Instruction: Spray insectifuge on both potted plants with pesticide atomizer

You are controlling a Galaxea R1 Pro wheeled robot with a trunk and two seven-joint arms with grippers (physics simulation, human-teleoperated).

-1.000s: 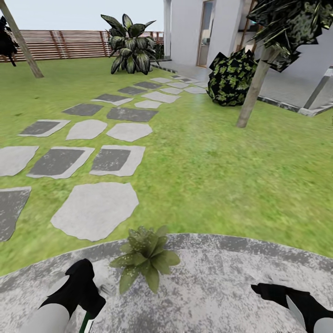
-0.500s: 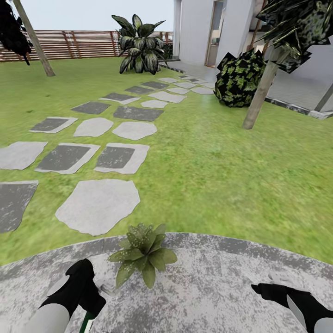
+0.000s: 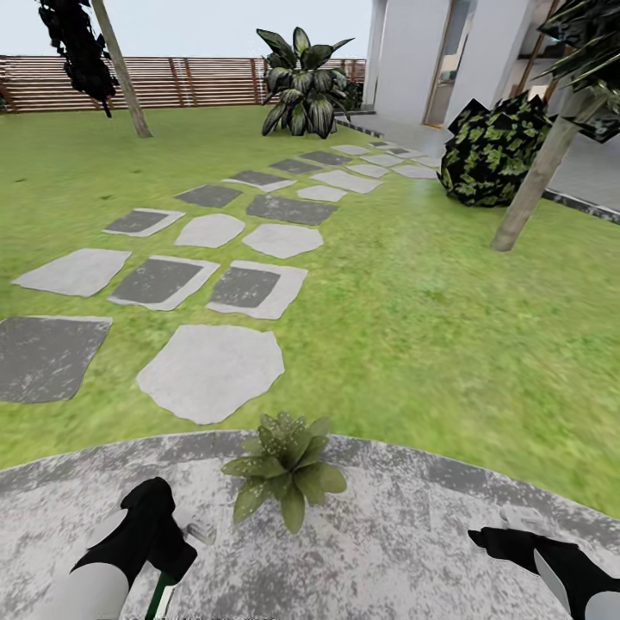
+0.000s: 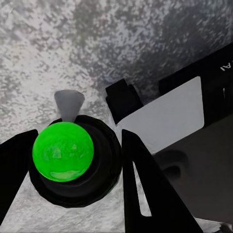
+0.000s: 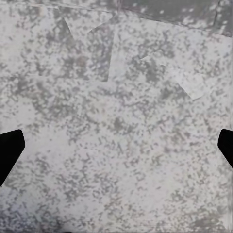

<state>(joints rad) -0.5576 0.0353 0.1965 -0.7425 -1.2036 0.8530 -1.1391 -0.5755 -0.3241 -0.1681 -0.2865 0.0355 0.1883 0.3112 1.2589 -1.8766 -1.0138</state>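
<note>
One potted plant, a low rosette of broad green leaves, stands on the round grey patio near its edge with the lawn. My left gripper sits just left of it, low on the patio, shut on the pesticide atomizer. The bottle's grey spray head points toward the plant. The left wrist view looks down on the atomizer, with its bright green top and black collar held between the two black fingers. My right gripper hovers over the patio at the right, open and empty, with its fingertips wide apart.
Grey stepping stones lead across the lawn toward a white house. A spiky long-leaved plant and the brown slat fence stand at the back. A dark bush and a leaning trunk are at the right.
The whole view has turned left, so the stones, house and trees have slid right in the picture. The plant sits slightly higher and further right. Both grippers keep their poses.
</note>
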